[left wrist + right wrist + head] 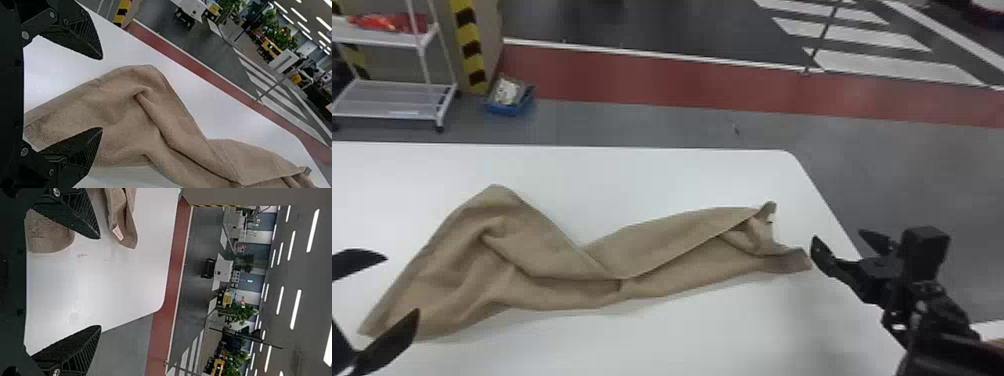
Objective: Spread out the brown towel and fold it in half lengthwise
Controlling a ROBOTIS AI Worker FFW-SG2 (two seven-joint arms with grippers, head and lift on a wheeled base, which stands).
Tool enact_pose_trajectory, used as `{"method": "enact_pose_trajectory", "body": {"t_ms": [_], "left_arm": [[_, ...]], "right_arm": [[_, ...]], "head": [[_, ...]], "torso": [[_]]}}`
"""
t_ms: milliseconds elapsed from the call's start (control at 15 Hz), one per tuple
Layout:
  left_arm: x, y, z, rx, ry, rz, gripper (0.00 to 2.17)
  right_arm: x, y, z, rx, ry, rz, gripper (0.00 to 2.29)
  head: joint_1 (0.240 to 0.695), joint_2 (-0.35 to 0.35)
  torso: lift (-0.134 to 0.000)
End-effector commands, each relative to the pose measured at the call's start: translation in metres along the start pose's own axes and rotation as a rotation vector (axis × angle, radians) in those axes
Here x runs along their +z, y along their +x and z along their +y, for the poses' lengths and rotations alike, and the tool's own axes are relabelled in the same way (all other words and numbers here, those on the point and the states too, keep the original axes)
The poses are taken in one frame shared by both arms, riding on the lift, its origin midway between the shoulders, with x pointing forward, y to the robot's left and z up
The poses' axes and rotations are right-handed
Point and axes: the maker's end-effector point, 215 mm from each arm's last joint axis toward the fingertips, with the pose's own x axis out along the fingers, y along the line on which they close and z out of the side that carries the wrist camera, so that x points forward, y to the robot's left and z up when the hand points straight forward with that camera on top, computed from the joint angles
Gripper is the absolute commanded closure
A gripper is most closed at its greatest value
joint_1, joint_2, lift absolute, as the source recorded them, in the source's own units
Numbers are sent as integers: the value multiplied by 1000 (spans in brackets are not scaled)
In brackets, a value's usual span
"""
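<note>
Black left claw [402, 285] is at lower left, fingers spread, with the towel's [662, 245] left end showing between them. Right claw [838, 236], lower right, is spread too, near the right end. Towel's kinda rumpled across mid-frame on the table [652, 170].

On my feed I see a white wheeled cart [392, 100] near a hazard-striped pillar [469, 47] and a blue bin [507, 109].

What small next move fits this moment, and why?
I'd probably ease the black right end effector leftward and down toward the right end of the twisted brown towel: that end lies ungripped, folded over itself, near the open jaws.
</note>
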Motion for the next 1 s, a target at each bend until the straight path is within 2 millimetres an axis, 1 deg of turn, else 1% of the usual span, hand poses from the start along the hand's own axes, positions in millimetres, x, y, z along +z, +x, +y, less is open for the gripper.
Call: {"method": "enact_pose_trajectory", "body": {"t_ms": [0, 133, 267, 600, 733, 933], "left_arm": [[-8, -1, -4, -32, 67, 29, 326], [-17, 0, -5, -56, 121, 55, 326], [-32, -1, -4, -97, 188, 103, 323], [-65, 4, -24, -200, 300, 185, 326], [-72, 6, -28, -215, 329, 201, 326], [-75, 8, -26, -216, 343, 211, 326]], "right_arm": [[-2, -3, -5, -8, 4, 1, 66], [-3, -3, -5, -10, 4, 3, 66], [-3, -3, -5, -10, 3, 3, 66], [-5, -4, -7, -14, 4, 6, 66], [-5, -4, -7, -14, 4, 6, 66], [-4, -4, -7, -15, 4, 5, 66]], "head": [[695, -256], [695, -265], [695, -259], [695, -235], [695, -228], [695, -220]], "torso": [[-124], [-124], [-124], [-124], [-124], [-124]]}}
